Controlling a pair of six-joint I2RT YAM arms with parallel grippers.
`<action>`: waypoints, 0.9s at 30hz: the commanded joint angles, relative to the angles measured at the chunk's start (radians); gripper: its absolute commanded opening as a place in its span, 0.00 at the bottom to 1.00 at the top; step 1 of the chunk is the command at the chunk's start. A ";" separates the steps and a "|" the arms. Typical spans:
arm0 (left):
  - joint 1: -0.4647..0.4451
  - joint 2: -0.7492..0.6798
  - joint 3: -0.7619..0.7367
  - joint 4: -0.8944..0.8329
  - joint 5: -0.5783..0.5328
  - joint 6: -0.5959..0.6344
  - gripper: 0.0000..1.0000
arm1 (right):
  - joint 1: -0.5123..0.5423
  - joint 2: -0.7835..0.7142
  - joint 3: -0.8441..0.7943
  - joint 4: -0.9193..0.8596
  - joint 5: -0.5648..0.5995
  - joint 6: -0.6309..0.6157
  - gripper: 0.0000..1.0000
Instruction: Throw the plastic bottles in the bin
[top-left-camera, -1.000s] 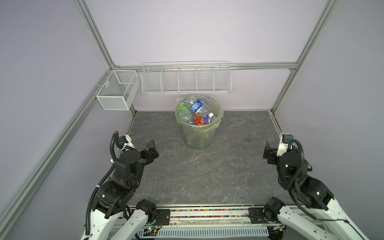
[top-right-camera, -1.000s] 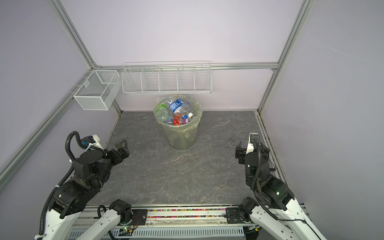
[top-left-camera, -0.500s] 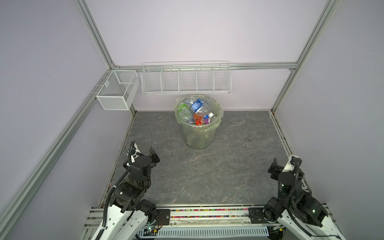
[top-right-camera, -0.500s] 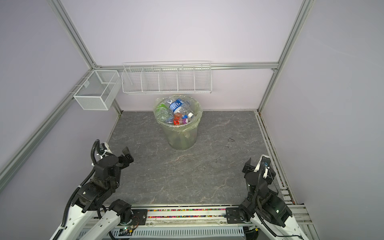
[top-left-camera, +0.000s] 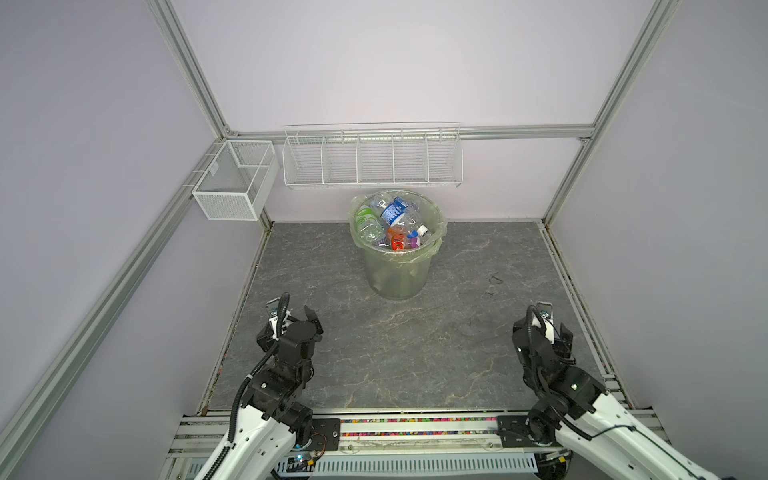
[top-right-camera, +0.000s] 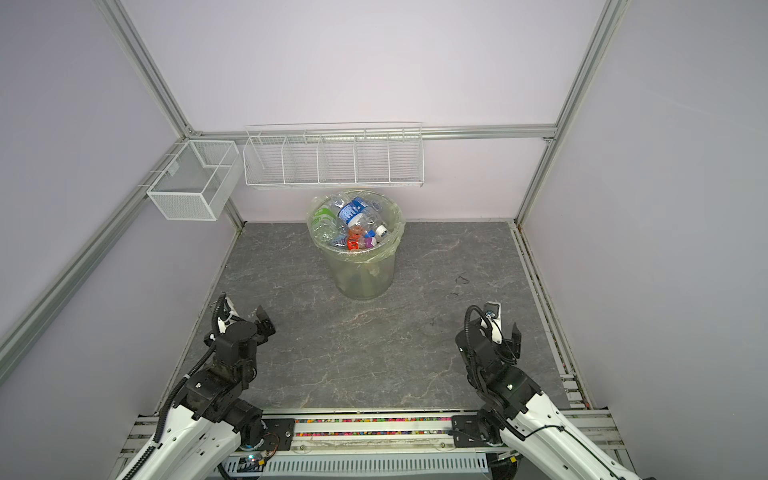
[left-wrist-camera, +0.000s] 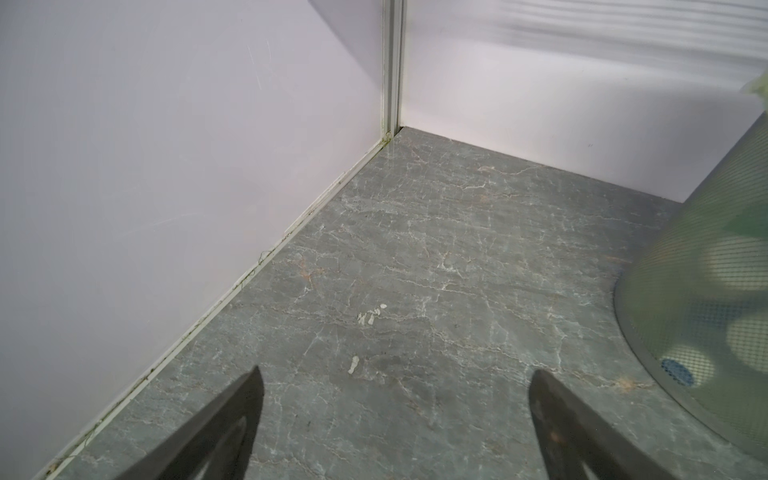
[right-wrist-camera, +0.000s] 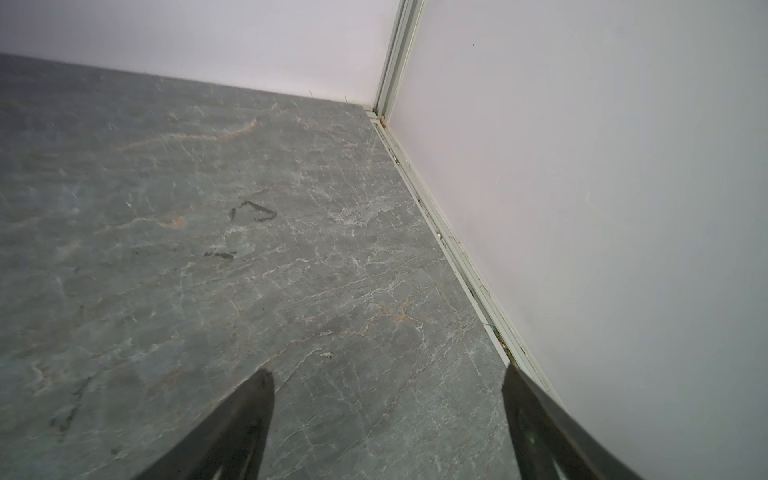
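Bottles, likely light, crushable, slick, fill bin at upper centre; best gripped mid-body. Left gripper, right gripper wide, empty, low in frame.

Both top views are looking steeply down from above the near edge, sharing the whole table and bin. Wrist cameras are facing low toward far corners, left and right.

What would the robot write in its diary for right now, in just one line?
bottles: all seen are in bin | table: no bottle seen | left gripper: open, empty | right gripper: open, empty
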 joint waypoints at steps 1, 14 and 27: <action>-0.002 -0.001 -0.009 0.058 -0.099 0.011 0.99 | 0.001 0.053 -0.041 0.073 0.060 0.039 0.89; -0.003 0.169 -0.128 0.271 -0.140 0.103 0.99 | -0.065 0.146 -0.084 0.227 -0.045 -0.038 0.88; 0.011 0.102 -0.162 0.312 -0.105 0.137 0.99 | -0.233 0.196 -0.115 0.456 -0.219 -0.139 0.88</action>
